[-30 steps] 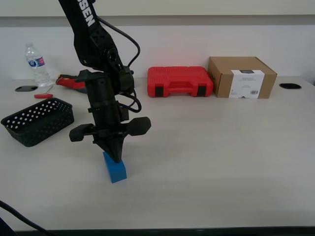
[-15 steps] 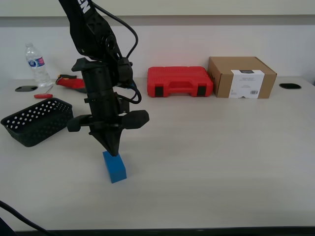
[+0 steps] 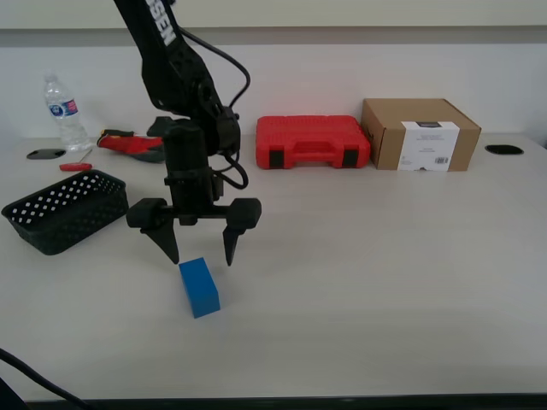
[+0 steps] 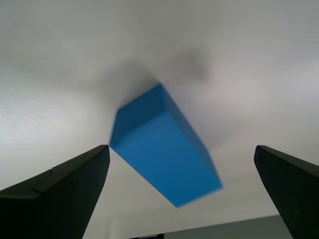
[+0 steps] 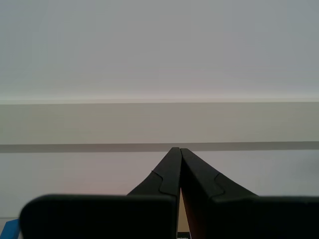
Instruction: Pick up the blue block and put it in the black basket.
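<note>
**Jaws spread, lining up on the brick**

The blue block point(image 3: 199, 288) lies on the table, well clear of the black basket point(image 3: 65, 210). My first gripper point(image 3: 201, 250) hangs wide open just above it (nothing held), presumably to straddle it. My second gripper point(image 5: 179, 151) is pinched closed, empty.

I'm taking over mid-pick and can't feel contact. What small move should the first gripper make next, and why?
Probably lower my first gripper straight down around the blue block, then close. Its jaws stand wide open above the block's far end, touching nothing, and the first wrist view shows the block lying between them, skewed, so a slight wrist turn may help.
</note>
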Controlling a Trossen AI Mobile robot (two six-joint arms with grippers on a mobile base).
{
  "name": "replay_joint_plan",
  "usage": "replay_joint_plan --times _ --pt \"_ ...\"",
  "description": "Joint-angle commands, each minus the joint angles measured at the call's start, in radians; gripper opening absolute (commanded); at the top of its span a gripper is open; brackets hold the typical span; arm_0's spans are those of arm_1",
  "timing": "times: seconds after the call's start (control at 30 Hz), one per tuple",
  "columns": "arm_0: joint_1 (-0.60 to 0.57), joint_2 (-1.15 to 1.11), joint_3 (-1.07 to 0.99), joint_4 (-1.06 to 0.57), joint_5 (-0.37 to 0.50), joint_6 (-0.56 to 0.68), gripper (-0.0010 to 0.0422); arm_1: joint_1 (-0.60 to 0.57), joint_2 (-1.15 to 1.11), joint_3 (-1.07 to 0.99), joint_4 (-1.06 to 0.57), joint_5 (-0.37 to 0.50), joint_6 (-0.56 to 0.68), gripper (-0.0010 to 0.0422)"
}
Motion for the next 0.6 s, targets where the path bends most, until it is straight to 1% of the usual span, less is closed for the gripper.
replay_joint_plan --times 0.03,0.1,0.17,0.3,0.4,0.53,0.57,0.6 --pt "0.0 0.0 0.001 0.003 -0.002 0.0 0.0 0.001 0.102 0.111 -0.121 -0.029 0.015 0.0353" --pt "0.0 0.0 0.001 0.003 -0.002 0.0 0.0 0.001 0.156 0.174 -0.198 -0.029 0.037 0.0313" --pt "0.0 0.0 0.001 0.003 -0.002 0.0 0.0 0.0 0.195 0.214 -0.258 -0.04 0.087 0.0267" --pt "0.0 0.0 0.001 0.003 -0.002 0.0 0.0 -0.002 0.238 0.256 -0.32 -0.084 0.13 0.0181" --pt "0.0 0.0 0.001 0.003 -0.002 0.0 0.0 -0.002 0.258 0.277 -0.325 -0.111 0.162 0.0131" --pt "0.0 0.0 0.001 0.003 -0.002 0.0 0.0 -0.004 0.306 0.336 -0.386 -0.087 0.236 0.0065" --pt "0.0 0.0 0.001 0.003 -0.002 0.0 0.0 -0.004 0.315 0.344 -0.386 -0.066 0.232 0.0037" --pt "0.0 0.0 0.001 0.003 -0.002 0.0 0.0 -0.004 0.315 0.346 -0.381 -0.012 0.232 0.0005"
